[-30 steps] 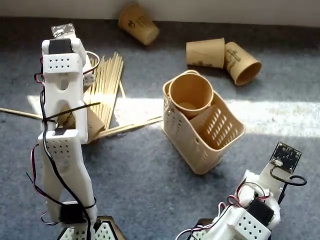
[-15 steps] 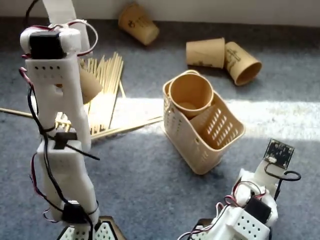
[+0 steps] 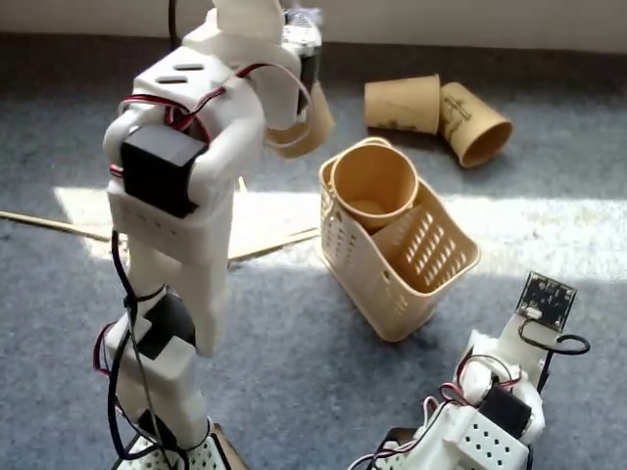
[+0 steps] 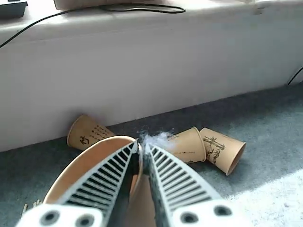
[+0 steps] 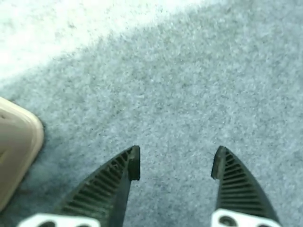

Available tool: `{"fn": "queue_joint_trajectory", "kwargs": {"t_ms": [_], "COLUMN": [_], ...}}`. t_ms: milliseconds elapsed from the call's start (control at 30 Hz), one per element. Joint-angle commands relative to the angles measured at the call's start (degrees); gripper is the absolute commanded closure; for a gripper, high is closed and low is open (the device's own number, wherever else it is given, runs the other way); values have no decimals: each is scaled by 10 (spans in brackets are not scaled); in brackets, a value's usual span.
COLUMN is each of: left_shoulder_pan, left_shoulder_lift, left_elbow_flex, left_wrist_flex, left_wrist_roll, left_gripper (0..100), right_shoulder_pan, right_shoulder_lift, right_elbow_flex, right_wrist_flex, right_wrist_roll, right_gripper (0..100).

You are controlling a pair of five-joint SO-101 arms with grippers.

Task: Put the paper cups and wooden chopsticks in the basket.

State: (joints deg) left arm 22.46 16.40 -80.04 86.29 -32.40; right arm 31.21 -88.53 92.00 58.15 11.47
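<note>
High view: the left arm (image 3: 186,196) stands tall and folds forward, carrying a paper cup (image 3: 321,119) aloft just beside the basket (image 3: 431,274), which holds another cup (image 3: 372,181). Two cups (image 3: 404,103) lie behind it on the desk (image 3: 294,343), and chopsticks (image 3: 274,245) lie under the arm.

Left wrist view: the left pincer (image 4: 140,144) is clamped tight on the carried cup's rim.

Right wrist view: the right pincer (image 5: 175,163) gapes wide, holding nothing, low over the desk.
</note>
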Motion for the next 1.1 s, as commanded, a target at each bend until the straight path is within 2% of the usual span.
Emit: {"fn": "queue_joint_trajectory", "kwargs": {"t_ms": [0,233,600,767,933,1067], "left_shoulder_pan": [54,127,121,125,160,173], "left_shoulder_lift": [17,56,85,86,95,129], "left_elbow_flex": [3,1,2,5,7,5], "left_wrist_flex": [-38,-38,-28,8,105,146], "left_wrist_roll": [-6,6,2,-64,-155,-184], "left_gripper": [996,996,996,996,996,996], "right_shoulder_pan": [-6,-6,-7,-7,-7,-7], "right_shoulder_lift": [-5,-5,-5,-5,-5,-5], "right_elbow_flex": [-5,-5,-5,-5,-5,-5], "right_wrist_flex": [-11,-12,-12,-12,-12,-12], "right_wrist_roll": [7,7,7,7,7,7], "right_gripper": [749,749,749,749,749,749]}}
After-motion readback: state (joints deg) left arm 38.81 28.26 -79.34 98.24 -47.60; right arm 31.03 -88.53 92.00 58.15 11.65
